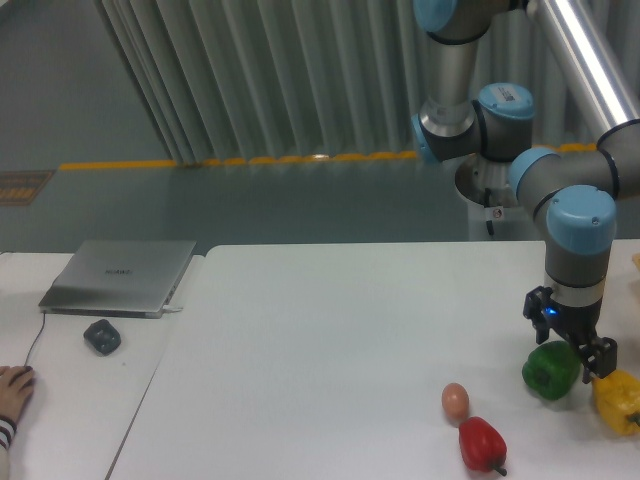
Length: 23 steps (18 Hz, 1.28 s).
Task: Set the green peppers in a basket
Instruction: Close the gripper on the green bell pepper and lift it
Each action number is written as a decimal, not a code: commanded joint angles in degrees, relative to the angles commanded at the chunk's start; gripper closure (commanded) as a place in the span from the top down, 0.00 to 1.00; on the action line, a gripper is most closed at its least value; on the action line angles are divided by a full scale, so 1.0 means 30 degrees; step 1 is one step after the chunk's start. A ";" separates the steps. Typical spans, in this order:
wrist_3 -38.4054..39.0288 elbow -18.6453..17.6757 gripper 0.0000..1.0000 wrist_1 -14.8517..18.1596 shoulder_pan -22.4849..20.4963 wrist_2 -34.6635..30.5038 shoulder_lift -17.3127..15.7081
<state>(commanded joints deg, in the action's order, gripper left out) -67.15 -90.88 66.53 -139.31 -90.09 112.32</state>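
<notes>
**Caller:** Corrugated grey sheeting behind, a yellow floor stripe, and up front the broad white table (330,340). Where's the glossy dark-green bell pepper (550,370)?

**Analyst:** Near the table's right edge, sitting on the surface. It's lumpy and about as wide as tall, so no clear long axis, and I can't make out a stem to say which way it points.

**Caller:** And the black two-finger gripper (570,345)?

**Analyst:** Right over that green pepper, hanging straight down from the grey-and-blue arm. The fingers are spread wide, one at the pepper's upper left, the other (603,357) down by its right shoulder. Whether they touch the skin, I can't tell.

**Caller:** Neighbours?

**Analyst:** A yellow bell pepper (618,400) just right of the green one, close to that right finger. Left and lower, a small brown egg (455,401), with a red pepper (481,443) just below the egg.

**Caller:** Further left of the green pepper?

**Analyst:** On the adjoining table, a closed silver laptop (120,275), a small dark grey object (101,335) in front of it, and a person's hand (12,385) at the picture's left edge.
</notes>
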 joint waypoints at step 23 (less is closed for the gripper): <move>0.0147 0.0320 0.40 0.0233 0.0381 -0.0790 0.0205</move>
<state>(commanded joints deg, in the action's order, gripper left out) -66.71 -89.92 67.23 -138.16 -92.46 112.94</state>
